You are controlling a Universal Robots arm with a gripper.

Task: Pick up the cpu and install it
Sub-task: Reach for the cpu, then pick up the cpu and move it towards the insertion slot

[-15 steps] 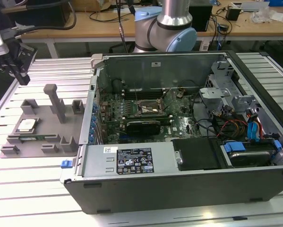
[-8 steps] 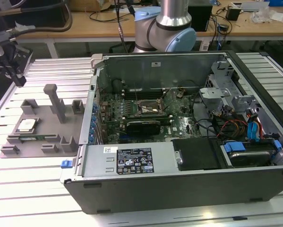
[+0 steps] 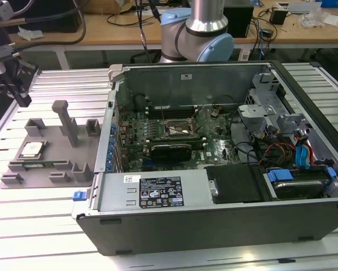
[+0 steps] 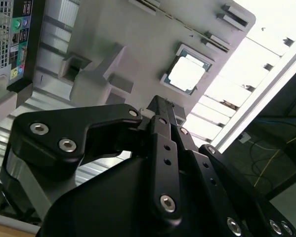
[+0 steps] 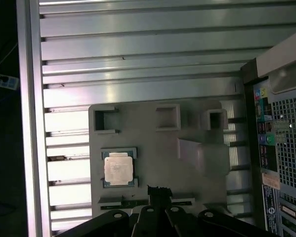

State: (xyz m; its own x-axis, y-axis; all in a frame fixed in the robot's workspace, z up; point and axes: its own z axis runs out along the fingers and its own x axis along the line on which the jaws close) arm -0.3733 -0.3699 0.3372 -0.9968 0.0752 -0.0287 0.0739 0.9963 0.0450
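Observation:
The cpu (image 3: 32, 149) is a small silvery square chip lying flat in a recess of the grey fixture plate (image 3: 50, 135), at the exterior view's left. It also shows in both wrist views (image 4: 187, 75) (image 5: 118, 168). My gripper (image 3: 22, 100) hangs above the table, well apart from the chip and holding nothing. Its black fingers meet in one narrow tip in both wrist views (image 4: 156, 102) (image 5: 157, 190), so it is shut. The green motherboard with its black-framed socket (image 3: 177, 129) lies inside the open computer case (image 3: 214, 220).
Upright grey posts and blocks (image 3: 66, 121) stand on the fixture plate close to the chip. The case wall (image 3: 111, 130) rises beside the plate. Cables and drive bays (image 3: 293, 152) fill the case on the exterior view's right. The ribbed metal table (image 3: 39, 226) extends around.

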